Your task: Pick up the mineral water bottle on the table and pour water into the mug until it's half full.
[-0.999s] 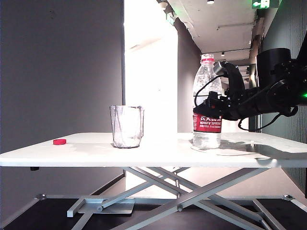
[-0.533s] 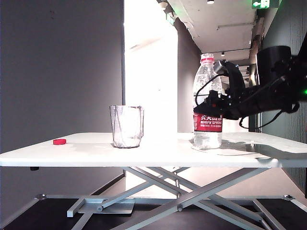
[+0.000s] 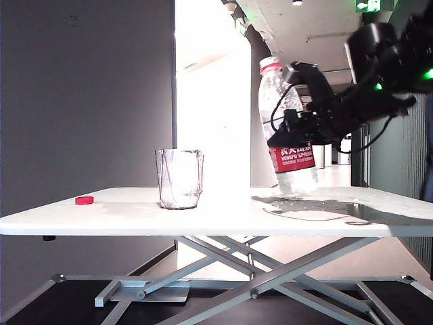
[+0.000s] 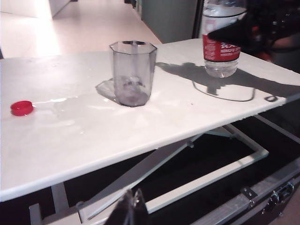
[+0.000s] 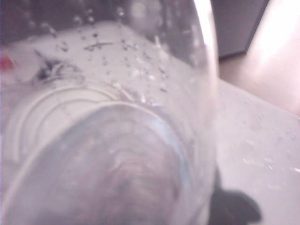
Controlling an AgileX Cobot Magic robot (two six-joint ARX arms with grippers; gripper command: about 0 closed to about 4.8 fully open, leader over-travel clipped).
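Observation:
My right gripper [image 3: 289, 135] is shut on the mineral water bottle [image 3: 287, 125] around the top of its red label. The bottle hangs just above the table [image 3: 203, 218] at the right, uncapped, its neck leaning left toward the mug [image 3: 179, 178]. The clear faceted mug [image 4: 133, 72] stands upright mid-table, well apart from the bottle [image 4: 221, 49]. In the right wrist view the bottle [image 5: 108, 117] fills the picture and hides the fingers. My left gripper [image 4: 132, 211] is shut and empty, low in front of the table edge.
A small red cap [image 3: 84, 200] lies on the table's far left [image 4: 21, 108]. The curved shadow of the right arm's cable falls on the tabletop under the bottle. The grey scissor frame [image 3: 250, 271] stands beneath the table.
The right gripper has lifted the bottle off the table and tilted its neck to the left. The mug, the cap and the left gripper have stayed put.

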